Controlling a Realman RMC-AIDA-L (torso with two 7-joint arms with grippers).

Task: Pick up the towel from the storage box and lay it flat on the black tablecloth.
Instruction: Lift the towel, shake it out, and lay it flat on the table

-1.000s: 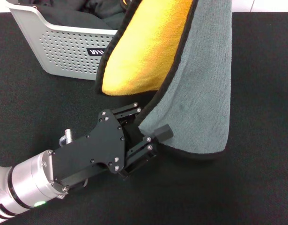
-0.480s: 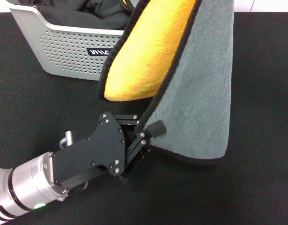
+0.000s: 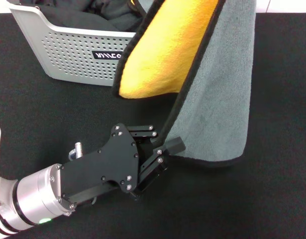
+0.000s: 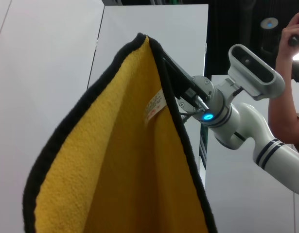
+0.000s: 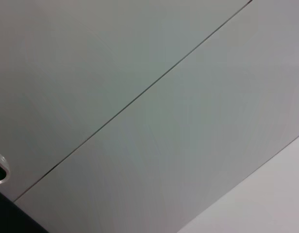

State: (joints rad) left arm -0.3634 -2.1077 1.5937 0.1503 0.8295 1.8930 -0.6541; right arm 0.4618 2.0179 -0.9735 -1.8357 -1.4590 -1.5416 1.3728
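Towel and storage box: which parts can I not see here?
- Head view: the towel is cut off at its top by the upper edge.
- Head view: the storage box has its right end behind the towel.
- Left wrist view: print on the white label is too small.

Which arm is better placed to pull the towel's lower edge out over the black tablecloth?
Left. The left gripper is at the towel's hanging lower edge, low over the black tablecloth; the right gripper holds its top corner high.
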